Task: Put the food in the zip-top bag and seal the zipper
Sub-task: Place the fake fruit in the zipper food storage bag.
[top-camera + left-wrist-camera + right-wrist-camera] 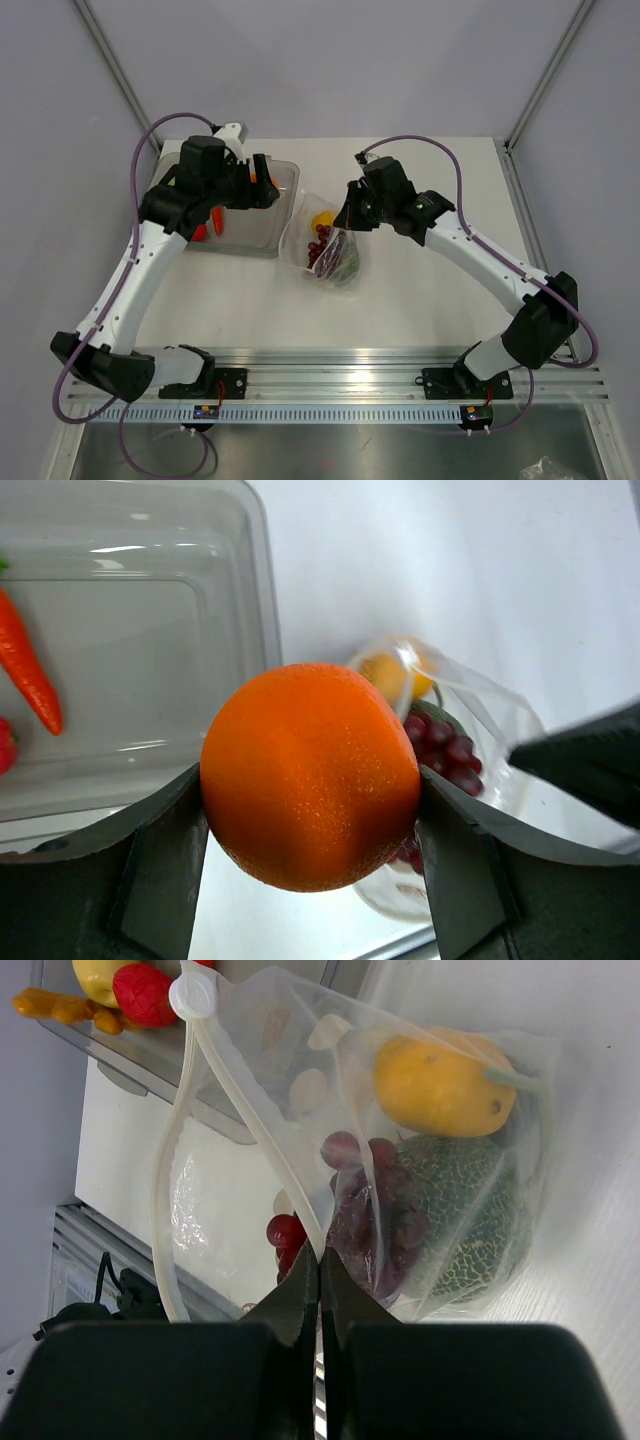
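My left gripper (310,815) is shut on the orange (310,775), with a finger pressed against each side, and holds it above the tray's right edge (288,178). The zip-top bag (326,252) lies on the table between the arms with its mouth held open. Inside it are a yellow fruit (440,1085), dark purple grapes (372,1210) and a green netted piece (470,1210). My right gripper (320,1258) is shut on the bag's mouth edge at the zipper (245,1100). A carrot (30,670) and a red piece (5,745) lie in the tray.
The grey translucent tray (200,600) stands at the back left and also holds a yellow piece (95,975) and a red piece (145,995). Frame posts rise at the table's back corners. A metal rail (330,385) runs along the near edge.
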Motion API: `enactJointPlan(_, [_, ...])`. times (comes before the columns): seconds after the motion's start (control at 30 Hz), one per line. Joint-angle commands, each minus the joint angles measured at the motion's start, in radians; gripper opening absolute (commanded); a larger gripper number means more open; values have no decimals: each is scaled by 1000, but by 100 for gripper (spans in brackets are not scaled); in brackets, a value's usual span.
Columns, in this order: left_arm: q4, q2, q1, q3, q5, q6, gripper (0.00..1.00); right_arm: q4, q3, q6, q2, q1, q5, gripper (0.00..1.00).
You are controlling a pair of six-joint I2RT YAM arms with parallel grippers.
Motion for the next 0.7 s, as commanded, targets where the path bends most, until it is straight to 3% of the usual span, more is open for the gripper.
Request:
enactJointPlan(0.0, [-9,-82,-39,-38,85,0,33,41,19,13,-35,9,-11,0])
enactJointPlan(0.37, [46,-99,-146,-131,254,-51,36,46,-3,29,-70,9,-3,0])
enactJointPlan(0.67, [135,33,-248,-104,46,-111,36,37,-20,32,-107,9,11,0])
